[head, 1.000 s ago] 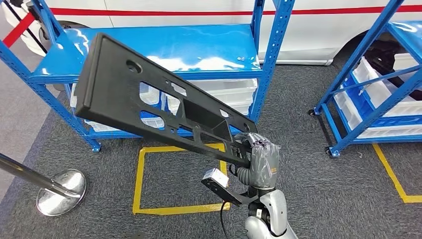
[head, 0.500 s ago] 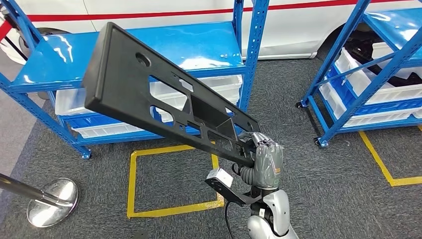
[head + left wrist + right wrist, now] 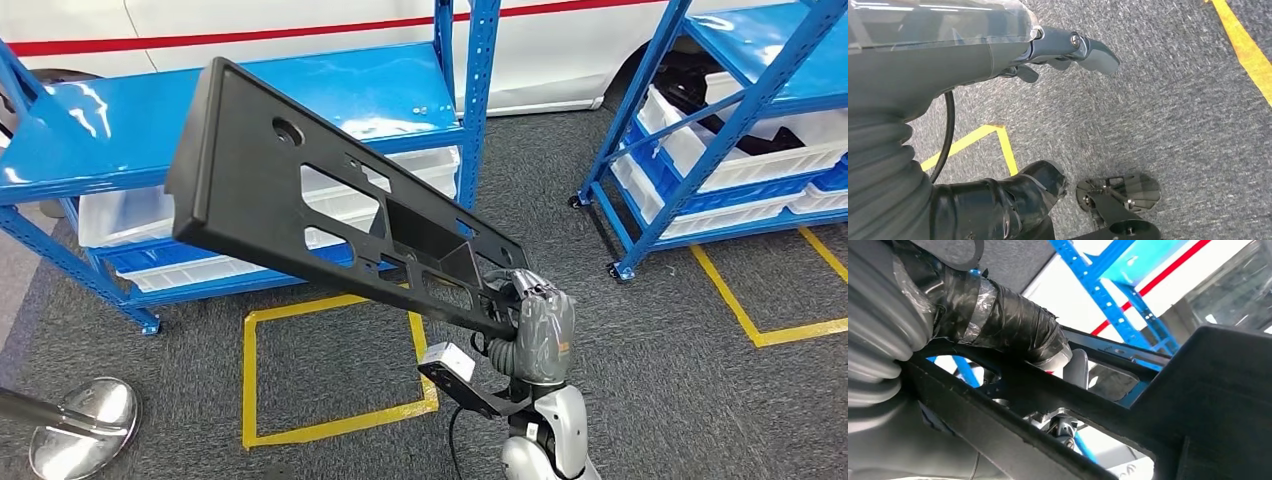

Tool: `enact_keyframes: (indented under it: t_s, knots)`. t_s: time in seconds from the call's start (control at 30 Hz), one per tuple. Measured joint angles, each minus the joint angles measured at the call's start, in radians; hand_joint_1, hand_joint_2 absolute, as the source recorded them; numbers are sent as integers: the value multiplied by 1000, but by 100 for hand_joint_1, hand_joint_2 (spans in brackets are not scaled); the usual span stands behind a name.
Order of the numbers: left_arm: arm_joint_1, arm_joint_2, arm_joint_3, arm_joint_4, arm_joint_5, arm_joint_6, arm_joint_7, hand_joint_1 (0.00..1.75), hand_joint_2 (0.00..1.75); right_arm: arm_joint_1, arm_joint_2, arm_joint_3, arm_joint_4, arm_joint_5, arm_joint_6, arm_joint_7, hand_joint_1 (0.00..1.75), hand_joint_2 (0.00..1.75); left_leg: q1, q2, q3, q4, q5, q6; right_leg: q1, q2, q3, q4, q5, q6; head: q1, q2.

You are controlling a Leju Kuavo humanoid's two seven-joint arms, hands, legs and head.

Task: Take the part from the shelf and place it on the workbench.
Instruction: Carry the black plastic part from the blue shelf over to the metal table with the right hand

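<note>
Part (image 3: 330, 225) first: a long, flat black plastic panel, matt and slightly grainy, pierced with rectangular cut-outs and two round holes, ribbed near the gripped end. It is off the shelf (image 3: 200, 100) and in the air, held at one end by the right hand (image 3: 530, 325), whose fingers wrap its edge; the far end juts up and away over the shelf's glossy blue top. The left hand (image 3: 1068, 50) hangs over grey carpet, holding nothing; its fingers stand fully open. No worktop is in sight, so I judge the carry is under way. Held by one end, the panel has a lot of leverage: I would keep the wrist firm, turn slowly, and mind the blue uprights (image 3: 475, 110) and the chrome stanchion base (image 3: 80, 425) with that long free end.
</note>
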Motion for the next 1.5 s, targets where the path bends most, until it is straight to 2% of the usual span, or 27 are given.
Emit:
enact_keyframes:
  t_s: [0.1,0.13,0.2,0.23,0.27,0.3,0.37,0.43,0.53,0.6,0.63,0.7,0.77,0.8,0.83,0.87,0.93,1.0,1.1,1.17,1.23,1.27,1.3,1.33,1.4,1.43,1.5]
  knots:
    - [1,0,1,0,0,0,0,0,175,9,2,-8,-8,-10,0,-13,171,175,5,-10,-10,25,-26,-15,-3,12,2,-5,7,-20,0,0]
    - [1,0,1,0,0,0,0,0,175,10,3,-9,-10,-12,0,-15,171,175,6,-21,-28,68,-55,-19,-4,15,3,-7,9,-25,0,0]
    - [3,0,2,0,0,0,0,0,175,13,5,-10,-12,-14,0,-18,171,175,7,-36,-88,203,-123,-21,-2,24,0,-7,11,-32,0,0]
    - [5,0,2,0,0,0,0,0,175,15,5,-10,-12,-15,0,-18,171,175,7,-38,-115,262,-142,-22,1,30,-1,-7,11,-33,0,0]
    - [7,0,2,0,0,0,0,0,175,17,5,-10,-12,-15,0,-18,171,175,7,-38,-129,290,-143,-20,2,37,-1,-6,11,-33,0,0]
    - [8,0,2,0,0,0,0,0,175,19,5,-11,-13,-15,0,-19,171,175,7,-40,-123,277,-122,-17,4,45,-1,-6,12,-33,0,0]
    - [9,0,3,0,0,0,0,0,175,20,6,-11,-13,-16,0,-21,171,175,5,-54,-67,152,-51,-3,6,61,1,-5,12,-33,0,0]
    - [9,2,4,0,0,0,-1,0,175,21,7,-11,-15,-17,0,-24,171,175,1,-76,-15,37,-8,11,7,74,-2,-3,13,-28,0,0]
    - [7,4,7,0,-1,0,-1,0,175,25,9,-11,-16,-19,0,-25,171,175,-3,-79,-1,0,-4,18,3,88,-10,-6,21,-11,0,0]
    - [7,3,8,0,-1,0,-1,0,175,28,9,-13,-17,-19,0,-26,171,175,1,-66,4,-16,6,24,6,75,-20,10,8,1,1,0]
    - [8,3,9,0,-1,0,-1,0,175,29,8,-14,-18,-18,0,-27,171,175,4,-58,6,-23,11,28,7,62,-35,43,-14,5,1,0]
    - [9,3,10,0,-1,0,-1,0,175,31,8,-16,-19,-18,0,-28,171,175,4,-45,5,-26,14,34,4,36,-88,159,-77,11,2,0]
    - [11,2,11,0,-1,0,-1,0,175,36,8,-18,-19,-18,0,-29,171,175,3,-31,1,-21,12,35,-1,29,-128,248,-106,16,3,0]
    - [11,2,12,0,-1,0,-1,0,175,37,8,-19,-18,-18,0,-29,171,175,3,-24,0,-18,10,34,-3,26,-123,244,-95,18,2,0]
    - [11,2,12,0,-1,0,-1,0,175,38,8,-19,-18,-18,0,-29,171,175,3,-19,-1,-14,8,32,-5,21,-98,201,-67,19,3,0]
    - [11,1,12,0,-2,0,-1,0,175,38,8,-19,-18,-18,0,-29,171,175,3,-14,-1,-10,5,28,-7,12,-60,132,-38,18,3,0]
    - [11,0,12,0,-3,0,-1,0,175,38,8,-19,-18,-18,0,-29,171,175,0,-6,-2,-1,-2,18,-2,-4,-4,26,-6,12,2,0]
    - [11,0,13,0,-6,0,-1,0,175,39,8,-20,-19,-18,0,-29,171,175,-3,1,-3,3,-4,6,5,-4,5,3,-6,2,2,0]
    - [10,-1,13,0,-7,0,-1,0,175,40,9,-20,-20,-18,0,-29,171,175,1,0,-5,17,-19,-10,1,11,6,-5,2,-17,2,0]
    - [10,-1,14,0,-7,0,-1,0,175,39,11,-20,-21,-18,0,-29,171,175,3,-22,-39,95,-72,-17,-3,18,8,-9,7,-28,1,0]
    - [11,-1,14,0,-8,0,-1,0,175,40,11,-20,-21,-18,0,-28,171,175,3,-36,-103,232,-134,-21,-1,28,4,-9,9,-32,1,0]
    - [13,-1,14,0,-8,0,-1,0,175,41,12,-20,-20,-18,0,-28,171,175,3,-38,-127,281,-146,-22,0,34,3,-8,10,-33,1,0]
    - [14,-1,14,0,-8,0,-1,0,175,41,11,-20,-20,-18,0,-28,171,175,3,-39,-134,292,-136,-21,1,42,3,-8,10,-33,1,0]
    - [14,-1,14,0,-8,0,-1,0,175,42,12,-20,-20,-18,0,-28,171,175,3,-41,-120,259,-106,-18,2,50,4,-7,10,-33,1,0]
    - [14,0,15,0,-8,0,-1,0,175,42,12,-20,-20,-18,0,-28,171,175,3,-59,-56,118,-32,-8,2,65,5,-5,10,-31,1,0]
    - [14,0,15,0,-8,0,-1,0,175,42,12,-20,-20,-18,0,-28,171,175,2,-71,-28,56,-11,-3,3,73,4,-4,10,-28,1,0]
    - [13,1,17,0,-9,0,-1,0,175,42,13,-20,-20,-18,0,-28,171,175,-1,-88,-8,7,-4,3,1,83,-3,-4,14,-18,2,0]
